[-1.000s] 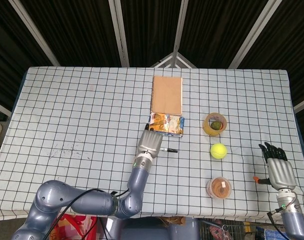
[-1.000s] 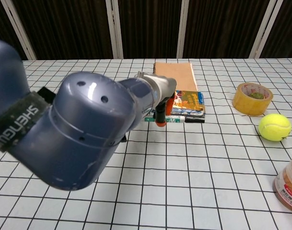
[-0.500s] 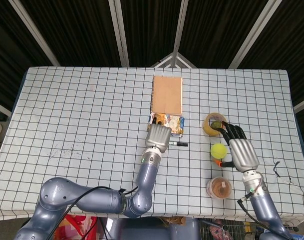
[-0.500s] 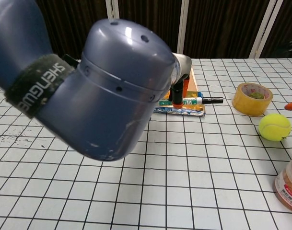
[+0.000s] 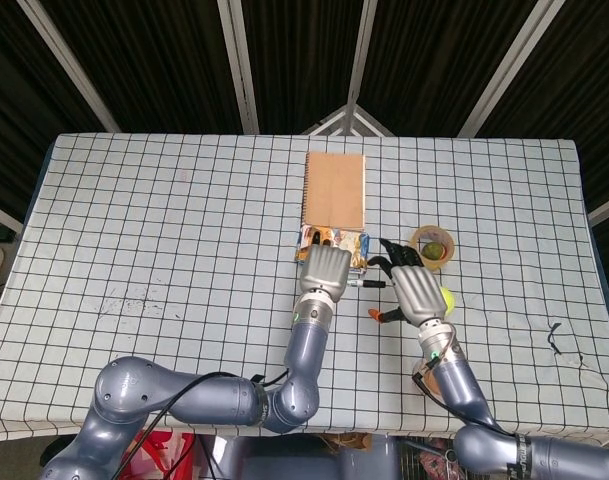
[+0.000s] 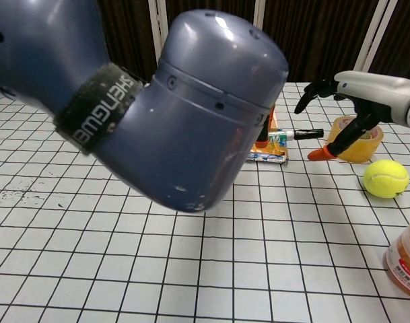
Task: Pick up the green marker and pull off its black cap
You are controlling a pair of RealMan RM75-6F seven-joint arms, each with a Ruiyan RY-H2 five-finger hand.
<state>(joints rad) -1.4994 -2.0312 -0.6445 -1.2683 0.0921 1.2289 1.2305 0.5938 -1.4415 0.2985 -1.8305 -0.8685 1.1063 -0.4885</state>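
Note:
My left hand [image 5: 326,270] grips the green marker [image 6: 280,136] and holds it level above the table. Its black cap [image 6: 310,133] points right, toward my right hand [image 5: 414,290]. In the head view only a short stretch of the marker [image 5: 368,284] shows between the two hands. The right hand [image 6: 369,89] hovers at the cap's end with its fingers spread. The cap's tip lies between the dark fingers [image 6: 311,91] above and the orange-tipped thumb below, untouched. In the chest view my left forearm [image 6: 191,108] hides most of the left hand.
Behind the hands lie a brown notebook [image 5: 335,189] and a colourful packet [image 5: 333,239]. To the right are a yellow tape roll [image 6: 356,139], a tennis ball [image 6: 386,178] and a small lidded jar [image 6: 405,259] near the front edge.
The left hand has lifted the marker further up and right. The right hand has swept in from the right edge of the table to the marker's cap.

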